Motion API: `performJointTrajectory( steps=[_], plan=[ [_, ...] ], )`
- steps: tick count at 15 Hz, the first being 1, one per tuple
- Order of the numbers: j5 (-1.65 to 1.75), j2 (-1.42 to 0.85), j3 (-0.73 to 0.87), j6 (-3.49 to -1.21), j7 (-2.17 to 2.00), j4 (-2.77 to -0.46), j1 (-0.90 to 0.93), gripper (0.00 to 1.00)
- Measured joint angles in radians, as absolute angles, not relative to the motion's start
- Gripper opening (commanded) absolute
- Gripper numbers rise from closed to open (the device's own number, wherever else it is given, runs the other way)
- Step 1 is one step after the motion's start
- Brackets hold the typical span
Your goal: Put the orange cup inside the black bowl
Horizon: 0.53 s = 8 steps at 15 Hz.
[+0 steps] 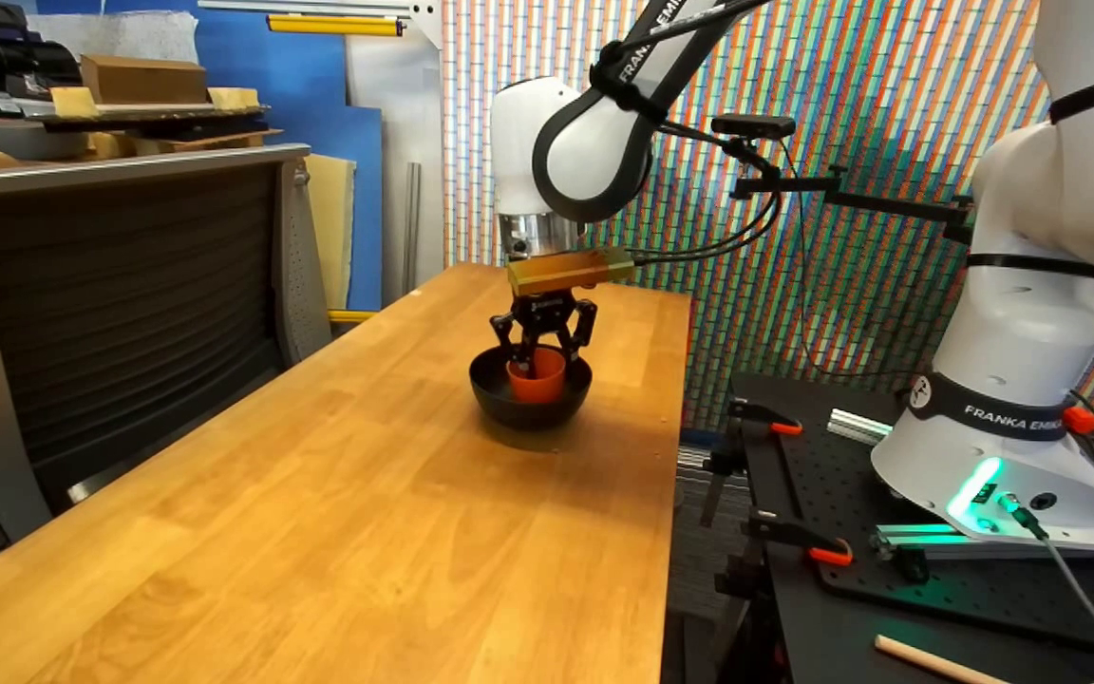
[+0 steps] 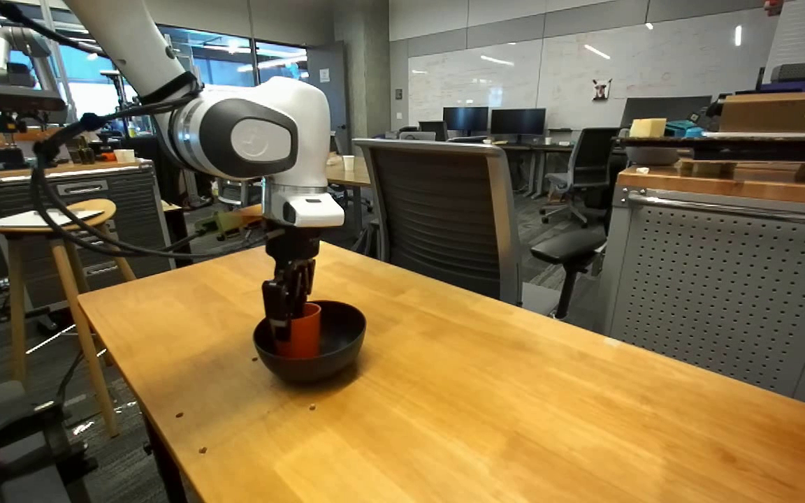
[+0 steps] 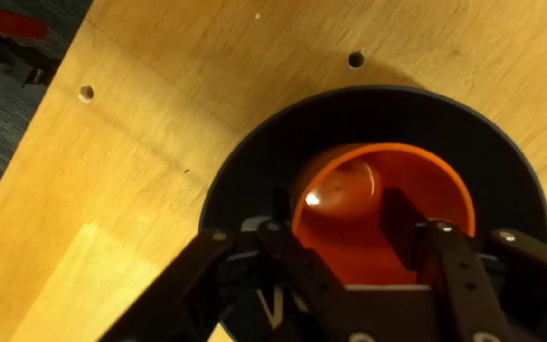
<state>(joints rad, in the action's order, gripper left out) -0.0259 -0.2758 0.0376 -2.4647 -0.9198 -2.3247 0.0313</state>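
Beneath the gripper (image 3: 339,209), the orange cup (image 1: 539,390) stands roughly upright inside the black bowl (image 1: 530,416), whose rim rings the cup on every side that shows; the bowl itself rests on the wooden table (image 1: 471,532), directly under the gripper. Nothing is pinched: the wrist view shows the grip released, with the inner finger (image 3: 398,216) dipping into the cup's mouth and the outer finger (image 3: 281,206) just beside the cup's outer wall, over the hollow of the bowl. That wall passes through the wide gap between the two; whether the outer finger brushes it I cannot tell. By my reading the placing is done, the step in hand is letting go, and only the retreat is left. What the next move calls for, I would say, is a lift straight up from where the gripper now is, at this same spread, until both tips are above the cup and the bowl around it. Sideways drift before then could hook the inner finger on the cup and tip or drag it; closing too early could pinch the wall and carry the cup upward.
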Motion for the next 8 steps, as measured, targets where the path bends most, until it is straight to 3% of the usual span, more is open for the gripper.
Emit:
performJointTrajectory(
  steps=[2, 3, 8],
  plan=[
    [-0.016, -0.218, 0.037, -2.457, -0.917, -2.344, 0.052, 0.98],
    [-0.006, -0.177, 0.036, -2.447, -0.917, -2.359, 0.065, 1.0],
    [0.002, 0.078, -0.021, -2.209, -0.867, -2.415, 0.095, 1.0]
  ],
)
